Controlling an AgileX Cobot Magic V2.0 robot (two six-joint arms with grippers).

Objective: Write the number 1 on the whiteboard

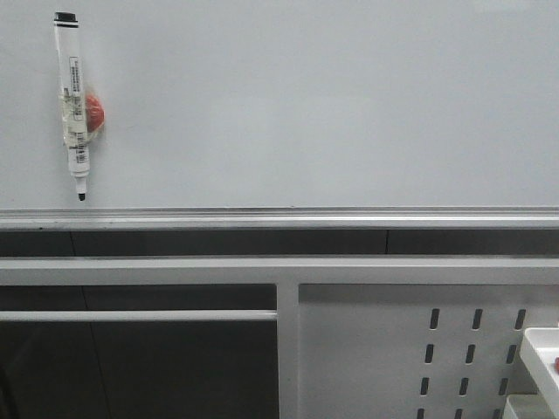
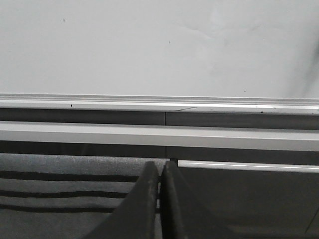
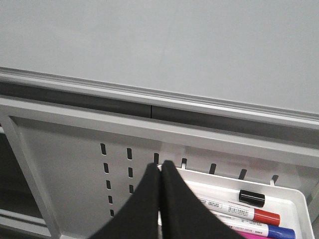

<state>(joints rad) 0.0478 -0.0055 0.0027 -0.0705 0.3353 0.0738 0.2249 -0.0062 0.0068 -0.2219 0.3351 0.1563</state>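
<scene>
The whiteboard (image 1: 306, 96) fills the upper part of the front view, with a silver strip (image 1: 279, 214) along its lower edge. No number 1 stroke shows on it. A white marker pen (image 1: 73, 105) with a black cap and a red blob hangs on the board at the upper left, tip down. Neither gripper shows in the front view. My left gripper (image 2: 159, 167) is shut and empty, below the whiteboard (image 2: 159, 45). My right gripper (image 3: 160, 167) is shut and empty, in front of a white tray (image 3: 284, 196) of markers, below the whiteboard (image 3: 174, 45).
A white metal panel with slots (image 1: 419, 349) stands at the lower right below the board, also in the right wrist view (image 3: 75, 164). The tray holds a red-ended marker (image 3: 239, 211), a blue one (image 3: 259, 229) and a black cap (image 3: 251, 197). A white rail (image 1: 140, 316) crosses lower left.
</scene>
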